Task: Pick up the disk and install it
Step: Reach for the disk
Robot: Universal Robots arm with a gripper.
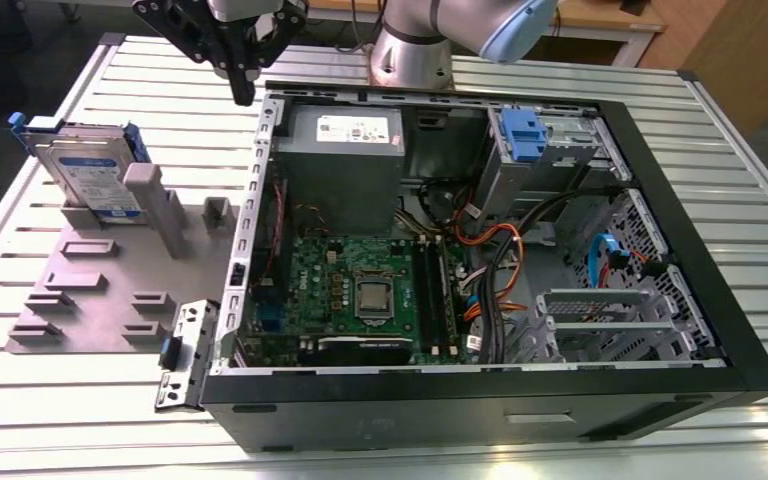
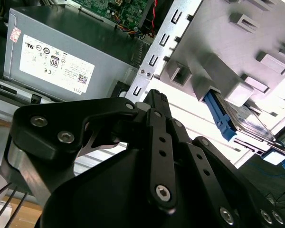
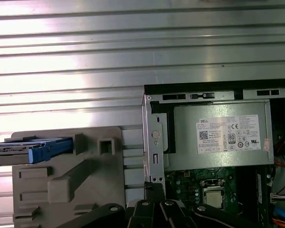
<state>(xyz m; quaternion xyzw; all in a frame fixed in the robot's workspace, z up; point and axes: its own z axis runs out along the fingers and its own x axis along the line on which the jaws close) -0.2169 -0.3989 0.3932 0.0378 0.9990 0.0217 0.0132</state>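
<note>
Robot arm at an open computer case (image 1: 491, 405): in the exterior view the gripper (image 1: 241, 92) hangs over the slatted table (image 1: 91, 420) just outside the case's eleven o'clock corner, above the wall beside the power supply (image 1: 344, 150). Its fingers appear drawn together on nothing, though the second wrist view sees them only from behind. The disk (image 1: 91, 175) is not yet taken up. It stands on edge in a grey holder (image 1: 104, 290) on the table at about nine o'clock from the case, well apart from the gripper, which sits at roughly two o'clock from it. The first wrist view shows the disk edge-on, with its blue carrier (image 3: 47, 151) wrapping the sides. By its look the disk should handle as a stiff, dense slab: heavy for its size, with slick metal faces and little tolerance for knocks. The plastic carrier would likely flex under a hard squeeze. The surest hold is probably across the two flat faces, on the upper part that stands clear of the holder and away from the label edge and connectors, with the pinch kept firm and square so the disk cannot pivot.
</note>
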